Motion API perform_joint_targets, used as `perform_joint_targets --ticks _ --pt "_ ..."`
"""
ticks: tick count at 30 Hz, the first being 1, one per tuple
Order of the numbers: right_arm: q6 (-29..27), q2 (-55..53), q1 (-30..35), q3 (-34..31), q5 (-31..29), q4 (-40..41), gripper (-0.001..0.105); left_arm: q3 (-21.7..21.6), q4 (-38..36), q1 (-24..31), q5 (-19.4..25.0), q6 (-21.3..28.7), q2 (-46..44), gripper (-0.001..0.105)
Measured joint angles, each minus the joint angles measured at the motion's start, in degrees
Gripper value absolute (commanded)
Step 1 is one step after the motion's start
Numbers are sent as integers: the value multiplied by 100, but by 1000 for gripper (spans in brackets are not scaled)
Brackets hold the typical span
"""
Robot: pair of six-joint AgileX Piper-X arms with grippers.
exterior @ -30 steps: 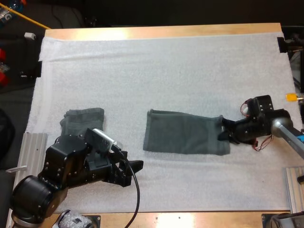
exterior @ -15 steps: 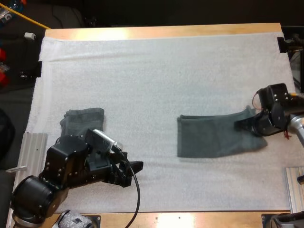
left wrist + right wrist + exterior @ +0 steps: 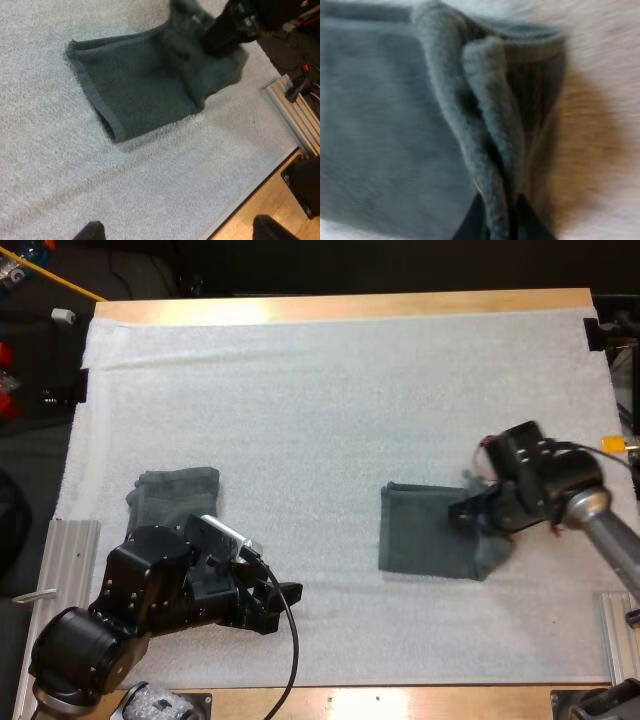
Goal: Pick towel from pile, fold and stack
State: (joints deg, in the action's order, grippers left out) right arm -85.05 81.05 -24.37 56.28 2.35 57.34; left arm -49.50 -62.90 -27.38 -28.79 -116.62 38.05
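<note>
A dark grey-green towel (image 3: pixel 425 542) lies right of the mat's middle, its right end lifted and doubled back over itself. My right gripper (image 3: pixel 468 512) is shut on that raised end; in the right wrist view its fingertips (image 3: pixel 476 220) pinch a thick fold of the towel (image 3: pixel 380 125). The left wrist view looks across the mat at the towel (image 3: pixel 140 90) with the right gripper (image 3: pixel 227 30) at its far end. My left gripper (image 3: pixel 288 592) is held high at the front left, open and clear of any cloth, its fingertips (image 3: pixel 92 231) far apart.
A folded towel (image 3: pixel 178 486) lies at the left of the white mat (image 3: pixel 320 400), partly behind my left arm. Metal rails (image 3: pixel 68 540) flank the mat's front corners. The wooden table edge (image 3: pixel 260 200) runs close in front of the left gripper.
My right gripper dragged the towel to the right, then lifted its right end and carried it back left over the towel. The left arm barely shifted.
</note>
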Motion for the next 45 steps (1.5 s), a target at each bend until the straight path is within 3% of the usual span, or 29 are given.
perform_joint_targets --ticks 8,17,20,23,25,36,45 --pt "1285 783 -188 0 1106 -839 0 0 0 0 0 0 0 58" --pt "1686 1258 -188 0 1904 -1451 4 0 0 0 -8 0 0 58" --pt "1686 1286 -188 0 1938 -1473 26 0 0 0 -8 0 0 58" --pt "1671 1286 -188 0 2137 -1550 58 0 0 0 -14 0 0 58" --pt "1618 1286 -188 0 2402 -1608 67 0 0 0 -14 0 0 58" --pt "1492 1286 -540 0 2843 -1769 63 0 0 0 -14 0 0 58" --pt "2260 1321 -1130 0 2441 -2374 63 0 0 0 -14 0 0 58"
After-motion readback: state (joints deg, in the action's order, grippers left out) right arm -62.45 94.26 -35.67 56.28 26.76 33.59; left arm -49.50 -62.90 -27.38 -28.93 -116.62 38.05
